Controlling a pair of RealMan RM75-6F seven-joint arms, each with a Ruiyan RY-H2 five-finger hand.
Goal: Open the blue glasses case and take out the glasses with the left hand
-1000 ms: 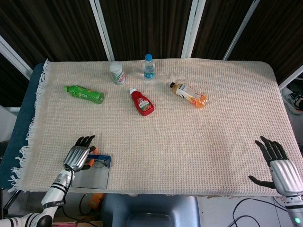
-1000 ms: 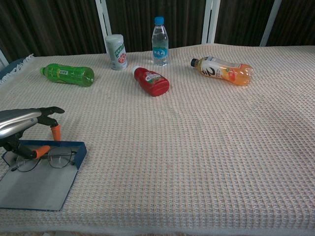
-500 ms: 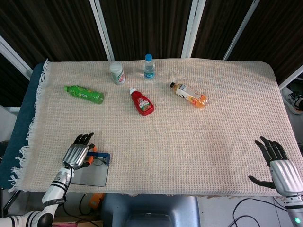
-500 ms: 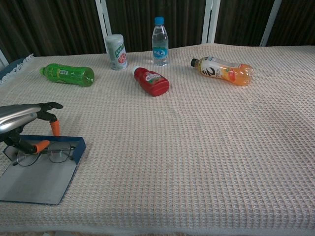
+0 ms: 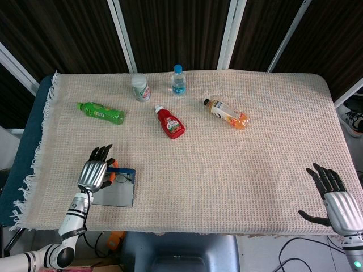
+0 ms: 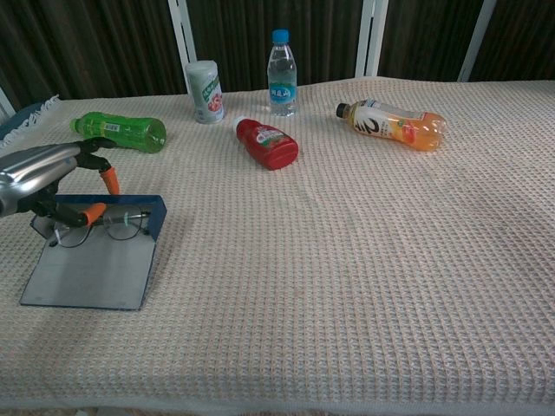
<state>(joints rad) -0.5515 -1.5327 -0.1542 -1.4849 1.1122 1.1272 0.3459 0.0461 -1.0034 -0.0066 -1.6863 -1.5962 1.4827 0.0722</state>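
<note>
The blue glasses case [image 6: 91,264] lies open near the table's front left, grey inside facing up, also seen in the head view [image 5: 116,194]. The glasses [image 6: 108,228] rest at its far blue rim. My left hand [image 6: 39,169] reaches over the case from the left, and its orange-tipped fingers [image 6: 109,180] pinch the case's far rim. In the head view the left hand [image 5: 95,171] covers the case's left corner. My right hand [image 5: 333,198] hangs open off the front right edge, holding nothing.
Across the back of the cloth-covered table [image 5: 255,170] are a lying green bottle [image 6: 120,131], a white can [image 6: 203,91], an upright water bottle [image 6: 281,74], a lying red ketchup bottle [image 6: 267,144] and a lying orange juice bottle [image 6: 392,124].
The left hand has moved away from the front edge towards the table's middle, and the open case with the glasses has come along with it. The right hand has stayed still.
</note>
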